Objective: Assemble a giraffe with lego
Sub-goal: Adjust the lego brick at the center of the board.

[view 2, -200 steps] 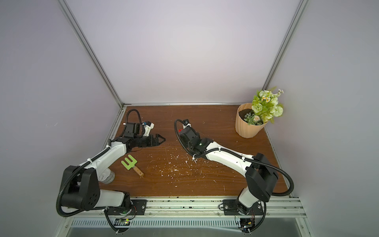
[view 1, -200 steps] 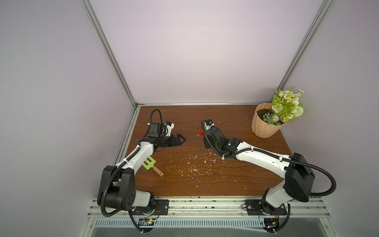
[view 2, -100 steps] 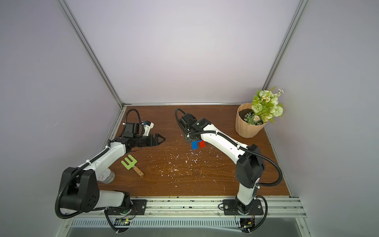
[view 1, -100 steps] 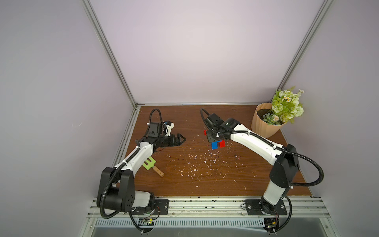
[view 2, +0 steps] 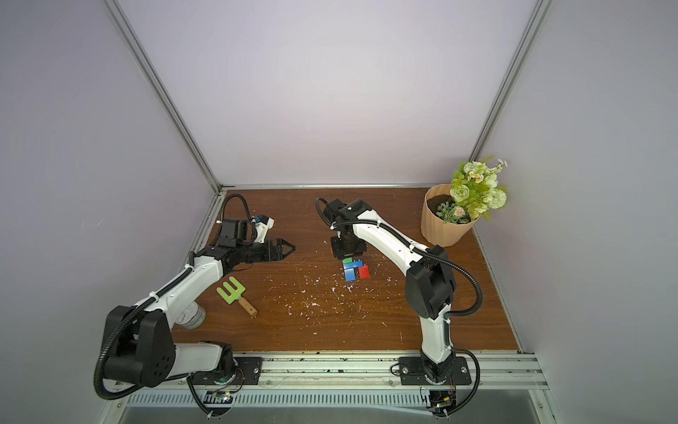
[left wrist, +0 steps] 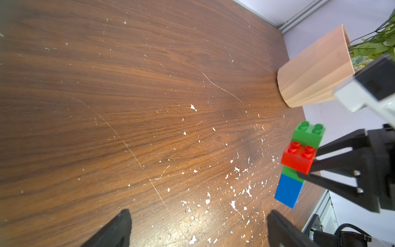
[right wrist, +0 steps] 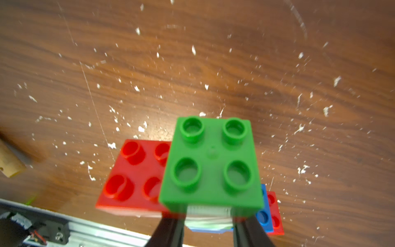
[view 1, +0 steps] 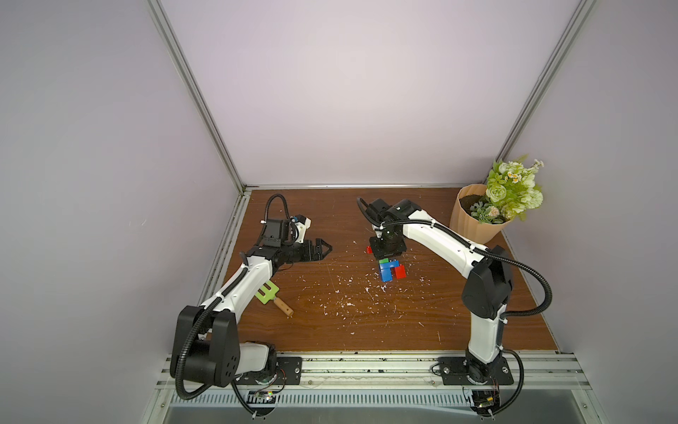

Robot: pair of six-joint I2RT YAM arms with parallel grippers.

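Flowerpot [view 1: 473, 220], green fork [view 1: 267, 292] well apart; my right gripper [left wrist: 307, 164] clamps giraffe [left wrist: 298, 158] neck, upright, studs up; left gripper [left wrist: 198, 226] apart.

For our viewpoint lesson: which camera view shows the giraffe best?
Left wrist view: the giraffe shows front-on, stacked green, red, green, blue. Right wrist view: mostly its green top. Both top views: small, partly under the right gripper.

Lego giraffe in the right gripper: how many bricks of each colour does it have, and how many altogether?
Green bricks: 2
Red bricks: 2
Blue bricks: 2
Total: 6, all joined in the giraffe
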